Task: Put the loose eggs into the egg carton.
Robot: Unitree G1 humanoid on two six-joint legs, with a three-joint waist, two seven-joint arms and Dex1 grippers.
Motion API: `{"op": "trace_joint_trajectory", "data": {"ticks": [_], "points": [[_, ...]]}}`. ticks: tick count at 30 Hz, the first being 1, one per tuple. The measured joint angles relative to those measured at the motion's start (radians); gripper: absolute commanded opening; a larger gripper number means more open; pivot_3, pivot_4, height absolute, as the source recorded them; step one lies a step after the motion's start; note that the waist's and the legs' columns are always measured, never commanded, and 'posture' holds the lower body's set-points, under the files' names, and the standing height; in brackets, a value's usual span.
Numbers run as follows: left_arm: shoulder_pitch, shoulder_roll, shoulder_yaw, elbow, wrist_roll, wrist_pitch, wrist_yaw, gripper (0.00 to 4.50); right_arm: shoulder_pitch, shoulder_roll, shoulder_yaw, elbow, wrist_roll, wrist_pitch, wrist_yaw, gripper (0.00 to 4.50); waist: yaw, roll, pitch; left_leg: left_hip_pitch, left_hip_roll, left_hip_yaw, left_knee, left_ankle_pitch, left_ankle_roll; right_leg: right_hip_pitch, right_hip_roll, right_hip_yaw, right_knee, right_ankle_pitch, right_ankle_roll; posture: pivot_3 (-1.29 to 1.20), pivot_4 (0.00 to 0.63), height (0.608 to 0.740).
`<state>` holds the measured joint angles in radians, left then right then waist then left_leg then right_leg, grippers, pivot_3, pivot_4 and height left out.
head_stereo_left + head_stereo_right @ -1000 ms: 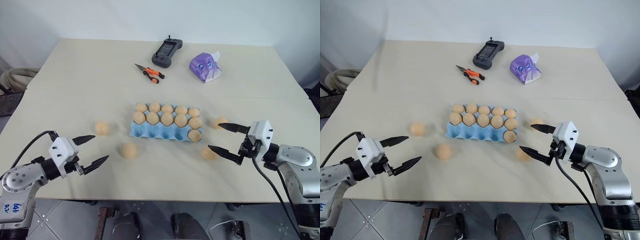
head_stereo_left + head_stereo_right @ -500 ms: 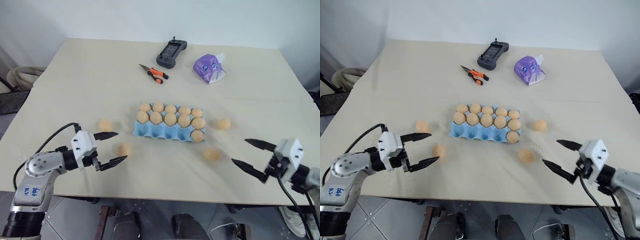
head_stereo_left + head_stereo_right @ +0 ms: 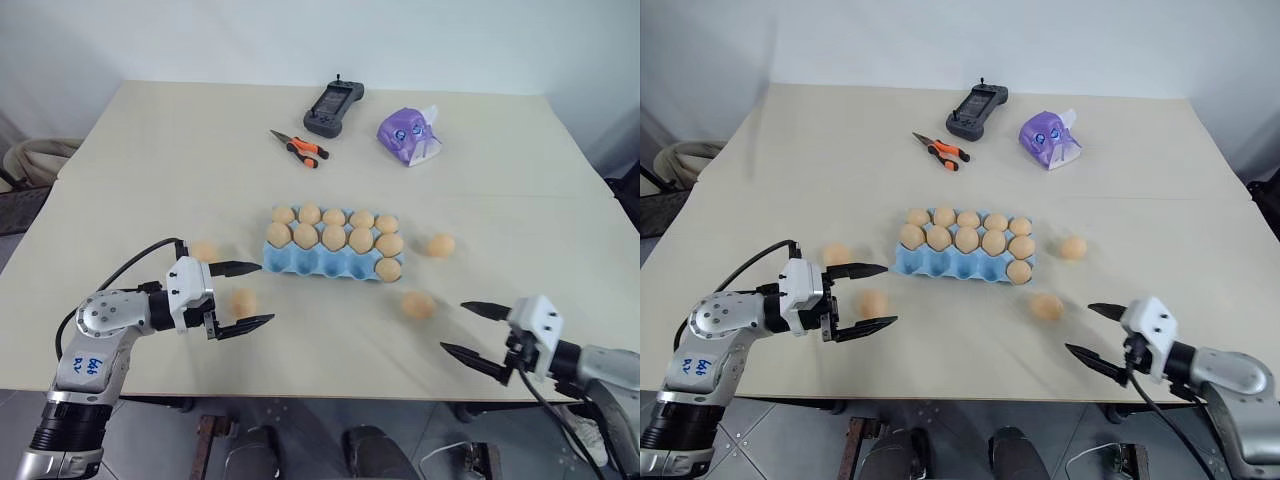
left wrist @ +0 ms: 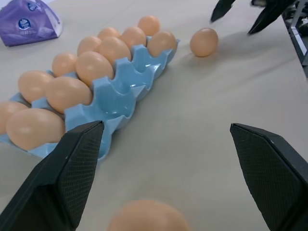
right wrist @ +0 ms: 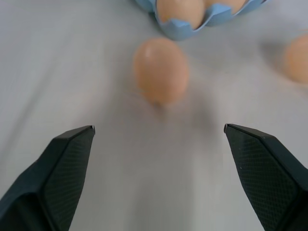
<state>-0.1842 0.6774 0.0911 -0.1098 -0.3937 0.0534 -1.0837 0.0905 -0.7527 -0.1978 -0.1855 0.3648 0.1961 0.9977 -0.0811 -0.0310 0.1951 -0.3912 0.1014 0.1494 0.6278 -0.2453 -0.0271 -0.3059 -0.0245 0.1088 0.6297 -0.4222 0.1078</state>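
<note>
From my head camera, the light blue moulded egg carton (image 3: 330, 252) sits at the centre of the frame on the smooth cream table (image 3: 150, 150), its scalloped cups holding matte tan eggs in the two far rows and one at the right end of the near row. Four loose eggs lie around it: one left of the carton (image 3: 204, 250), one at lower left (image 3: 243, 301) between the black fingers of my left end effector (image 3: 244, 296), which gapes wide and grips nothing, one at lower right (image 3: 418, 305), and one right of the carton (image 3: 440, 245). My right end effector (image 3: 474, 330), lower right of the frame, is also spread wide and empty. At the top of the frame lie orange-handled pliers (image 3: 298, 146), a dark handheld controller (image 3: 334, 107) and a crinkled purple packet (image 3: 408, 134). In my left wrist view, textured black fingers (image 4: 82, 159) frame a blurred egg at the bottom centre (image 4: 149, 216), with the carton in the upper left. In my right wrist view, the fingers (image 5: 67, 159) stand apart beneath a smooth oval egg (image 5: 160, 70) near the carton's corner at the top.
</note>
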Motion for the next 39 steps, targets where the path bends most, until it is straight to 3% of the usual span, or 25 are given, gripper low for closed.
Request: {"op": "trace_joint_trajectory", "data": {"ticks": [7,8,10,16,18,28,33,38,39], "points": [[0.049,0.000,0.017,-0.005,-0.003,0.001,0.016,4.47,-0.183,0.062,0.092,0.141,-0.044,-0.016,-0.024,4.50,0.001,0.000,0.000,0.000,0.000,0.000,0.000,0.000,0.000,0.000,0.000,0.000,-0.001,0.000,0.000,0.00,0.150,0.740],[0.051,0.000,0.020,-0.007,-0.003,0.003,0.023,4.49,-0.200,0.075,0.109,0.162,-0.051,-0.023,-0.028,4.32,0.001,0.000,0.000,0.000,0.000,0.000,0.001,0.000,0.000,0.000,0.000,0.000,0.000,0.000,0.000,0.00,0.150,0.740],[0.060,0.000,0.026,-0.019,-0.004,0.005,0.036,4.50,-0.219,0.094,0.131,0.197,-0.068,-0.044,-0.029,3.87,0.002,0.000,0.000,0.000,0.000,0.000,0.001,0.000,0.000,0.000,0.000,0.000,-0.001,0.000,0.000,0.00,0.150,0.740],[0.085,0.000,0.048,-0.044,-0.017,0.019,0.065,4.50,-0.234,0.127,0.152,0.240,-0.077,-0.093,-0.024,1.74,0.001,0.000,0.000,0.000,0.000,0.000,0.002,-0.001,0.001,0.000,0.000,0.000,0.001,0.000,0.000,0.00,0.150,0.740],[0.091,0.000,0.063,-0.048,-0.026,0.023,0.070,4.50,-0.234,0.131,0.153,0.232,-0.073,-0.097,-0.019,1.22,0.000,0.000,0.000,0.000,0.000,0.000,0.002,-0.001,0.001,0.000,0.000,0.000,0.001,0.000,0.000,0.00,0.150,0.740],[0.125,-0.001,0.068,-0.074,-0.035,0.036,0.086,4.50,-0.350,0.156,0.167,-0.016,0.045,0.103,-0.034,1.22,-0.003,0.000,0.000,0.000,0.000,0.000,0.002,-0.001,0.001,0.000,0.000,0.000,0.002,0.000,0.000,0.00,0.150,0.740],[0.123,-0.005,0.066,-0.075,-0.035,0.040,0.089,4.50,-0.481,0.212,0.256,-0.002,-0.007,0.155,-0.111,1.22,-0.002,0.000,0.000,-0.001,0.000,0.000,0.001,-0.001,0.001,-0.002,0.000,-0.001,0.002,0.000,0.000,0.00,0.150,0.740],[0.123,-0.006,0.066,-0.077,-0.035,0.046,0.099,4.50,-0.508,0.211,0.300,0.085,-0.091,0.100,-0.115,1.22,0.004,0.000,0.000,-0.004,0.000,0.000,0.002,-0.001,0.002,-0.002,-0.001,-0.001,-0.001,0.000,0.000,0.00,0.150,0.740],[0.124,-0.006,0.066,-0.078,-0.036,0.047,0.101,4.50,-0.508,0.212,0.306,0.100,-0.098,0.092,-0.113,1.74,0.003,0.000,0.000,-0.004,0.000,0.001,0.002,-0.001,0.002,-0.002,-0.001,-0.001,-0.001,0.000,0.000,0.00,0.150,0.740]]}}
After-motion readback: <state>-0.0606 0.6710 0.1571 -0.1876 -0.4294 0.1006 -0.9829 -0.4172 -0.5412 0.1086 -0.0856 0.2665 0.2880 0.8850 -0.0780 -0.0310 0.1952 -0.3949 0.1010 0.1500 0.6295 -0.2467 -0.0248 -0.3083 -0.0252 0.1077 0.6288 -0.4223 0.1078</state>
